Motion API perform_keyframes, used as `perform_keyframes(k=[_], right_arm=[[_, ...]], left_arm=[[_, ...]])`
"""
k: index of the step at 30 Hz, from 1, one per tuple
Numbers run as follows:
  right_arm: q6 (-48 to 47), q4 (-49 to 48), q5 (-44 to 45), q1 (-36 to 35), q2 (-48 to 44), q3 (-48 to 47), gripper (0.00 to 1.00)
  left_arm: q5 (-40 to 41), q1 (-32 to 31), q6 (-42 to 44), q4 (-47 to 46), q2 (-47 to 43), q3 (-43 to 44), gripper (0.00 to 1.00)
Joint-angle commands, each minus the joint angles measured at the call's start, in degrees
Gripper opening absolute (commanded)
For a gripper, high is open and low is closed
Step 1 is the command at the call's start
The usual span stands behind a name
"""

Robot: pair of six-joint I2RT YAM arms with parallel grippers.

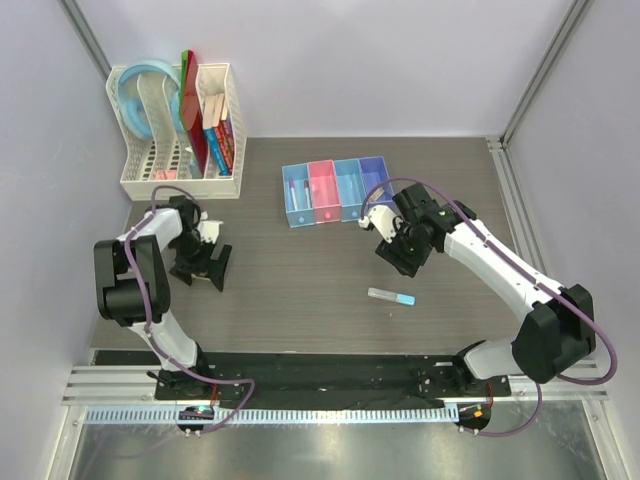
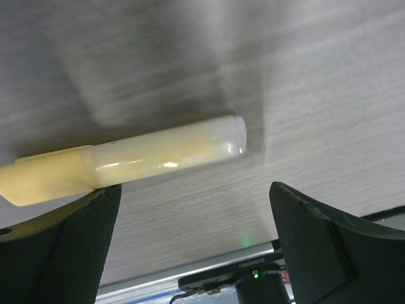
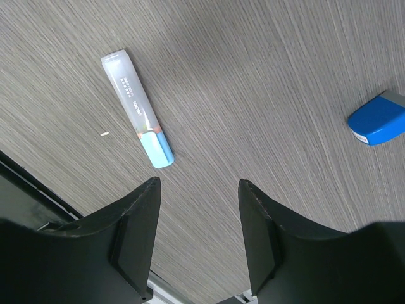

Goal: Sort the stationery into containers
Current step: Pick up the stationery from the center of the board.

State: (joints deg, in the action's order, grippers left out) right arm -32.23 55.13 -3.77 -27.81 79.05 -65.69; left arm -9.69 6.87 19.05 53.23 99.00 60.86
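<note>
Two tools: I am holding my left tool (image 2: 196,193) spread wide and my right tool (image 3: 199,183) partly apart; neither is gripping anything.
Grey stick (image 3: 137,107): it is lying flat on the surface (image 1: 300,290), alone, near my right tool and well short of the bins.
Grey stick handling: I am judging it light, stiff and smooth, so likely slippery; I am favouring a pinch across the grey middle, not the blue tip.
Cream stick (image 2: 158,155): it is lying flat just beyond my left fingertips; it is looking glossy and round, so I am expecting it to roll and aiming across the barrel.
Blue block (image 3: 377,123): it is lying off to one side of my right tool; it is looking short and stiff.
Containers (image 1: 337,190): they are standing joined at the far side; I am guessing they are light and slide easily.
</note>
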Motion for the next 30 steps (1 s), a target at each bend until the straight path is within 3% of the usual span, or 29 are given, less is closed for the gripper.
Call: perform_keyframes(k=[1,9,21,30], right_arm=[[0.85,-1.34,-0.45,-0.49,-0.38,-1.99,0.57],[0.41,-1.35,-1.06,-0.49,-0.74,-1.9,0.57],[0.06,-0.64,-1.15,-0.84,0.76,-2.95,0.57],[3.14,-1.96,-5.02,-1.01,1.2,4.33,0.57]], left_arm=[[0.72,0.25,-2.17,-4.8,2.33,3.47,1.0],[7.23,-3.09,-2.52,-8.4,4.27,4.88,1.0],[8.64,-9.25,-4.46,-9.02,7.35,6.82,1.0],[8.29,-9.86,-4.02,-9.29,5.85,6.2,0.99]])
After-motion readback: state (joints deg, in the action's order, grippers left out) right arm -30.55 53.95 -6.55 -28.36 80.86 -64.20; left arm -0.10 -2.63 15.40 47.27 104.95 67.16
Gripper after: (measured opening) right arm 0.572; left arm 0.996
